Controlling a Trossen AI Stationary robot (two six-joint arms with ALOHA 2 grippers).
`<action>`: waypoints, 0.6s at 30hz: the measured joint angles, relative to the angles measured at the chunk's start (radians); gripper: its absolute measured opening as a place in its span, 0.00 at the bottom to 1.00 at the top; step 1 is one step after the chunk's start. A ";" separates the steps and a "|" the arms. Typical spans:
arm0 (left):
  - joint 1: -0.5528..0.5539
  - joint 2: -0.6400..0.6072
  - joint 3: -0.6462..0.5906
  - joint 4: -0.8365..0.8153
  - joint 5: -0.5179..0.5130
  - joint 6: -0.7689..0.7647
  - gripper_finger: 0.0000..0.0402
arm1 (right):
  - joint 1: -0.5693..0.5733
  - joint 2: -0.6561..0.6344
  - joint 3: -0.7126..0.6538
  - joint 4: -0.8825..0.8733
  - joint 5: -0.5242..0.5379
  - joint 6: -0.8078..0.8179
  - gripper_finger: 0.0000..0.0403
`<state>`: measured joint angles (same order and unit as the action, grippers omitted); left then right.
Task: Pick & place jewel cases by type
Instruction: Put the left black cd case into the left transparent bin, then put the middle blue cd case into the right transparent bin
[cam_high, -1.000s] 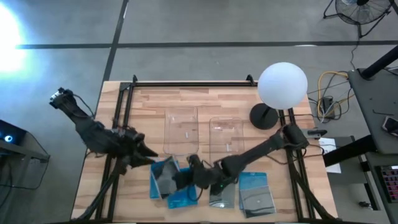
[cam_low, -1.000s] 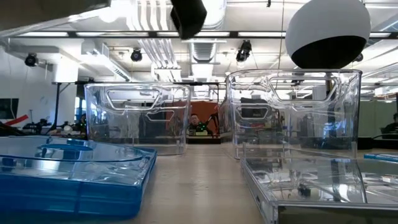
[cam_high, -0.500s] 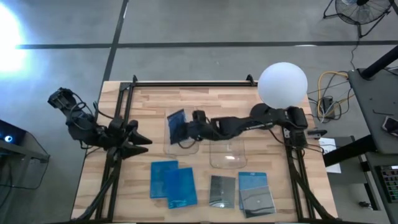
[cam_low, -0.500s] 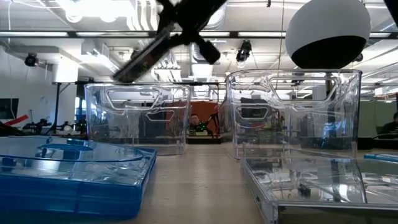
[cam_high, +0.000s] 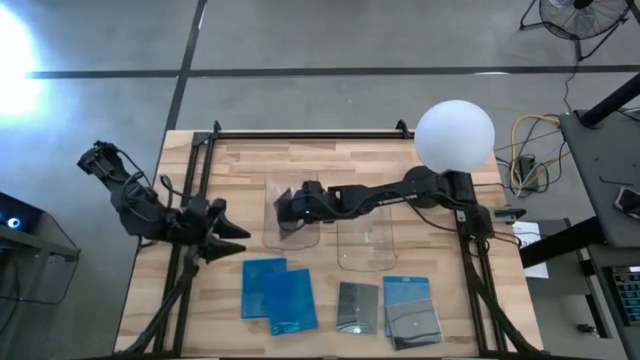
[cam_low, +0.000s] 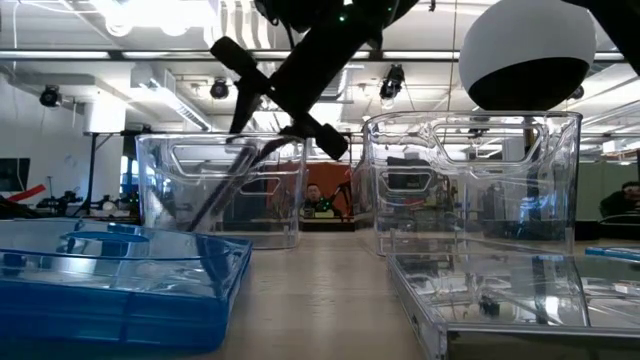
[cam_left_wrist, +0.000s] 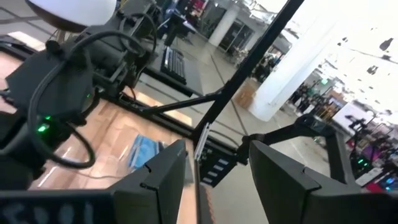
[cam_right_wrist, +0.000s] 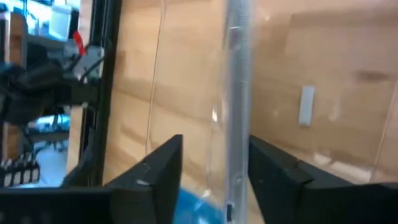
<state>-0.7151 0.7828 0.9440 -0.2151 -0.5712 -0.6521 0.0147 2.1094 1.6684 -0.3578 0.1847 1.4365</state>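
My right gripper (cam_high: 284, 208) hangs open over the left clear bin (cam_high: 292, 236), its fingers slanting down into it. A grey jewel case (cam_low: 218, 192) leans slanted inside that bin below the fingers, its grey edge (cam_right_wrist: 193, 210) showing in the right wrist view. Two blue jewel cases (cam_high: 278, 295), a dark grey one (cam_high: 357, 305) and a blue one with a grey one partly over it lie flat in a row near the table's front edge. My left gripper (cam_high: 228, 232) waits open at the table's left edge, nothing between its fingers (cam_left_wrist: 217, 168).
A second clear bin (cam_high: 365, 232) stands right of the first. A white globe lamp (cam_high: 453, 137) on a dark base stands at the back right. Black frame rails (cam_high: 300, 133) run along the table's far and side edges.
My right gripper has carried the grey jewel case from the near row up and toward the far edge to the left bin, tipped downward, then opened and let go. The case has dropped and now leans slanted inside the bin.
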 joint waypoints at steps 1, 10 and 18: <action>0.000 0.001 0.000 -0.010 0.000 -0.007 0.40 | 0.001 0.000 0.000 -0.006 -0.022 0.000 0.45; -0.002 0.004 0.000 -0.205 0.001 -0.159 0.40 | 0.081 -0.084 0.019 -0.244 -0.066 -0.214 0.60; -0.002 0.033 -0.001 -0.505 -0.008 -0.407 0.40 | 0.245 -0.184 0.029 -0.332 0.106 -0.377 0.60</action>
<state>-0.7174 0.8159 0.9434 -0.7197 -0.5789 -1.0596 0.2602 1.9249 1.6974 -0.6896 0.2910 1.0597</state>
